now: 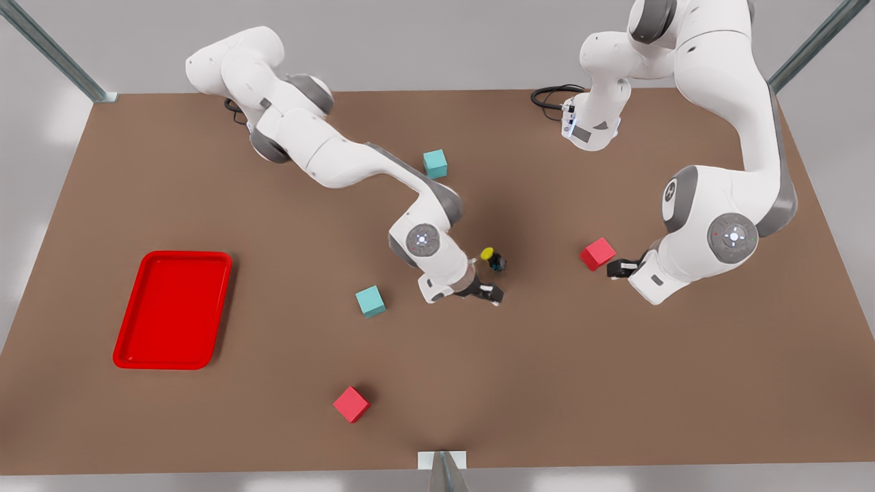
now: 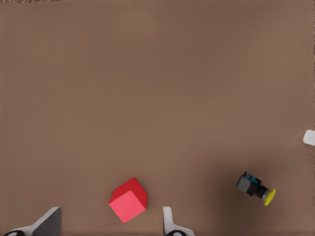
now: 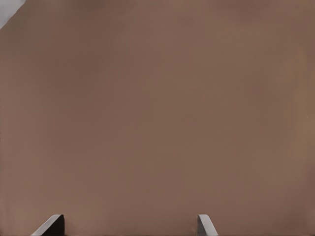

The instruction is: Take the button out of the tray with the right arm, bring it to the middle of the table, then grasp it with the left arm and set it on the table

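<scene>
Nearest the camera in the front view, a small red cube (image 1: 351, 404) sits on the large flat matte brown tabletop (image 1: 615, 383). Farther back, toward the front view's left, lies the shallow bright red rectangular tray (image 1: 172, 309) with its raised rim. A teal cube (image 1: 370, 301) rests between the tray and the table's middle.

Just beside that cube, the right gripper (image 1: 487, 292) of the white jointed right arm (image 1: 328, 154) hovers low over the table's middle; in the right wrist view its fingertips (image 3: 49, 227) stand spread wide with bare table between them.

The tiny push-button (image 1: 492, 259) with a round yellow cap on a dark boxy base lies on its side on the table, just beyond that gripper and apart from it.

Toward the front view's right, a second red cube (image 1: 597, 253) sits just beside the left gripper (image 1: 619, 268) of the white jointed left arm (image 1: 731, 137). In the left wrist view, its fingers (image 2: 170, 223) are parted, the red cube (image 2: 128, 200) between them and the button (image 2: 255, 188) off to one side.

Farthest back, another teal cube (image 1: 435, 163) lies beside the right arm's forearm.
</scene>
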Action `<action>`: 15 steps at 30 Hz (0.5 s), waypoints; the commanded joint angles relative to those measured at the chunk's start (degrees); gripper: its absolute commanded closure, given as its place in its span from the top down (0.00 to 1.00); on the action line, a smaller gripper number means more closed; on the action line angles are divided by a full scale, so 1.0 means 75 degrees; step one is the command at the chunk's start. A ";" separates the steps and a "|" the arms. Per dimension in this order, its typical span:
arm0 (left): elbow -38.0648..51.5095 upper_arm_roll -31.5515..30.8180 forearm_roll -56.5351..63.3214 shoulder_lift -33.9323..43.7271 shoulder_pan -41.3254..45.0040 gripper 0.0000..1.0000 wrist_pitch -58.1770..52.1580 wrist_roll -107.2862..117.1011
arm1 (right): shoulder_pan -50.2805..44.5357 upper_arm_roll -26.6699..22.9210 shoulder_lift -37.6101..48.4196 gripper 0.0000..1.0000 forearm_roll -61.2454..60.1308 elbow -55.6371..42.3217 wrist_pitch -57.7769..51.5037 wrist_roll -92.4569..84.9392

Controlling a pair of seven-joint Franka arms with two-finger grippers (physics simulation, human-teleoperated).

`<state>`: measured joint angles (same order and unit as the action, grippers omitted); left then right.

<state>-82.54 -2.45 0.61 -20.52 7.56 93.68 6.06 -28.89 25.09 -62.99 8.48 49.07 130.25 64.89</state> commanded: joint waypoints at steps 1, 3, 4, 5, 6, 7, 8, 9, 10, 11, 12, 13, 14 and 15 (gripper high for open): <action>0.0013 -0.0001 -0.0012 0.0018 0.0035 1.00 0.0002 0.0024 | 0.0720 0.0217 0.0498 1.00 -0.0005 0.0440 -0.1217 0.1405; 0.0212 -0.0048 -0.0035 0.0006 0.0140 1.00 -0.0021 0.0047 | 0.2128 0.0253 0.1402 1.00 0.0053 0.1626 -0.2307 0.0079; 0.0224 -0.0048 -0.0035 0.0029 0.0328 1.00 -0.0021 0.0340 | 0.2831 0.0253 0.1741 1.00 0.0042 0.1731 -0.3349 -0.1067; 0.0248 -0.0060 -0.0047 0.0053 0.0340 1.00 -0.0033 0.0376 | 0.3640 0.0253 0.2245 1.00 0.0077 0.1988 -0.4241 -0.2790; 0.0248 -0.0060 -0.0047 0.0064 0.0363 1.00 -0.0022 0.0364 | 0.4237 0.0241 0.2632 1.00 0.0100 0.2246 -0.4406 -0.3997; 0.0306 -0.0060 -0.0035 0.0053 0.0538 1.00 -0.0010 0.0341 | 0.4776 0.0229 0.3159 1.00 0.0241 0.2831 -0.4394 -0.4959; 0.0540 -0.0060 -0.0012 -0.0017 0.0924 1.00 -0.0021 0.0224 | 0.5315 0.0136 0.3733 1.00 0.0276 0.3394 -0.4370 -0.6350; 0.0646 -0.0048 0.0082 -0.0076 0.1487 1.00 -0.0010 0.0047 | 0.5645 -0.0227 0.4331 1.00 0.0417 0.4086 -0.4312 -0.8146; 0.0646 -0.0048 0.0223 -0.0170 0.1839 1.00 0.0002 0.0490 | 0.5831 -0.0450 0.4590 1.00 0.0405 0.4251 -0.4207 -0.9003; 0.0646 -0.0048 0.0223 -0.0193 0.1875 1.00 0.0002 0.1500 | 0.6031 -0.0403 0.4590 1.00 0.0382 0.4180 -0.4382 -0.9003; 0.0646 0.0057 0.0316 -0.0170 0.1817 1.00 -0.0080 0.2296 | 0.6219 -0.0380 0.4567 1.00 0.0358 0.4133 -0.4581 -0.9074; 0.0576 0.0057 0.0328 -0.0111 0.1629 1.00 -0.0454 0.2590 | 0.6184 -0.0368 0.4590 1.00 0.0346 0.4098 -0.4605 -0.9039; 0.0541 0.0011 0.0293 0.0052 0.1676 1.00 -0.0959 0.3116 | 0.6231 -0.0380 0.4683 1.00 0.0358 0.4098 -0.4593 -0.9003; 0.0599 -0.0247 0.0141 0.0018 0.2050 1.00 -0.0912 0.5819 | 0.6289 -0.0368 0.4848 1.00 0.0347 0.4098 -0.4640 -0.8980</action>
<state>-78.19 -3.56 1.96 -20.75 21.76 91.02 13.43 17.85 22.26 -27.11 11.03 79.81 100.35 37.73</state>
